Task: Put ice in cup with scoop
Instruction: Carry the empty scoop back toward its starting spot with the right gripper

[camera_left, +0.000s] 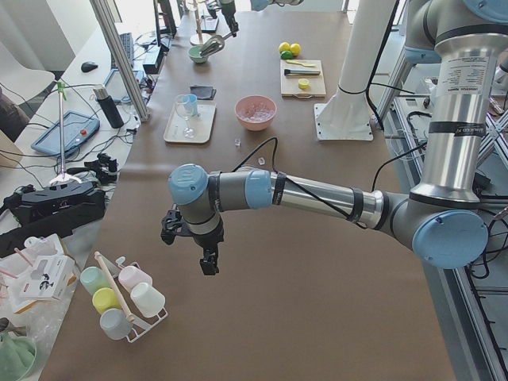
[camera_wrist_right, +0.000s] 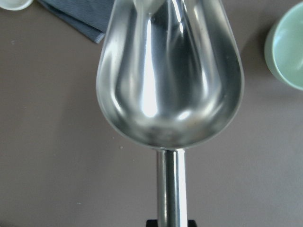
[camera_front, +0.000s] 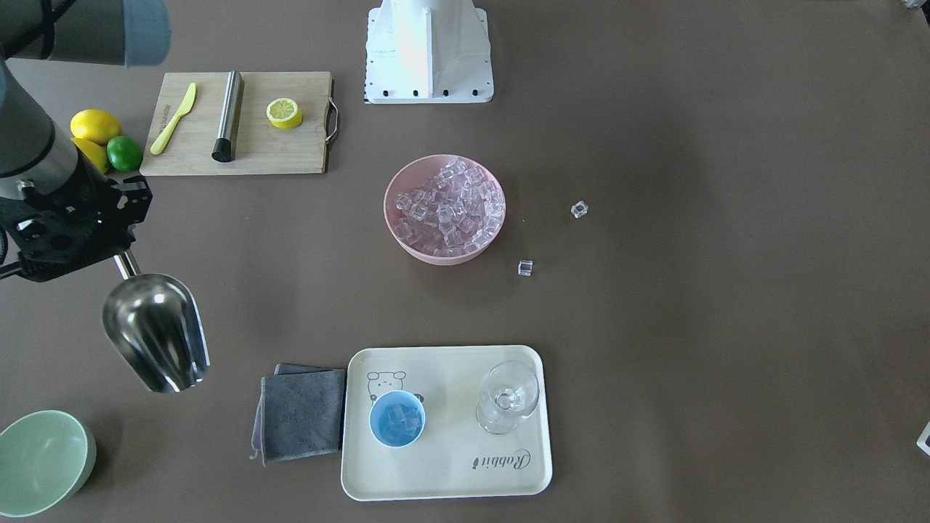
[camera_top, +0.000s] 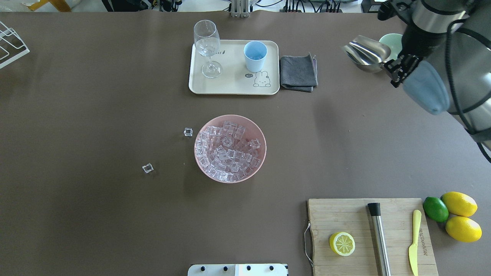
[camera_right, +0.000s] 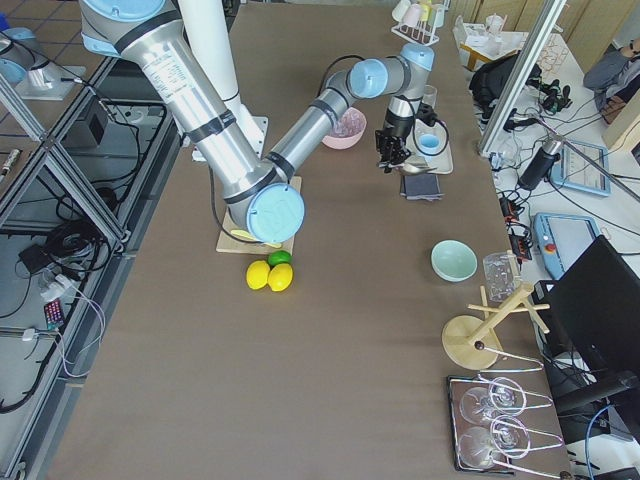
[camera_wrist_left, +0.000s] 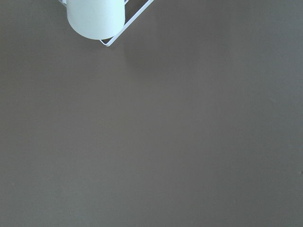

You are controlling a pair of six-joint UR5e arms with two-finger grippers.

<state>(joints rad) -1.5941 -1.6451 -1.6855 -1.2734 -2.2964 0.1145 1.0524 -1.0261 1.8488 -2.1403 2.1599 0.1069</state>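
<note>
The scoop [camera_front: 156, 330] is held by its bar handle in the right gripper [camera_front: 116, 256], whose jaws are closed on the handle. It is carried above the table [camera_front: 726, 363], towards the operators' edge and the robot's right end. It hangs between the grey cloth [camera_front: 301, 414] and the pale green bowl [camera_front: 43, 461]. In the right wrist view the trough is seen to be empty.

The cup [camera_front: 397, 418] stands upright on the cream tray [camera_front: 443, 472] at the middle of the operators' edge, on the half of the tray nearer the cloth. Several cubes are seen inside it. A stemmed glass [camera_front: 508, 396] stands on the other half of the tray, apart from the cup.

The bulk of the ice [camera_front: 450, 207] is heaped in the pink bowl [camera_front: 407, 243] at the centre of the table. Two loose cubes [camera_front: 579, 210] lie on the bare table beside the bowl, on the side towards the robot's left end.

The left gripper [camera_left: 208, 258] is seen only in the left side view, over the robot's left end; whether it is open or closed cannot be told.
</note>
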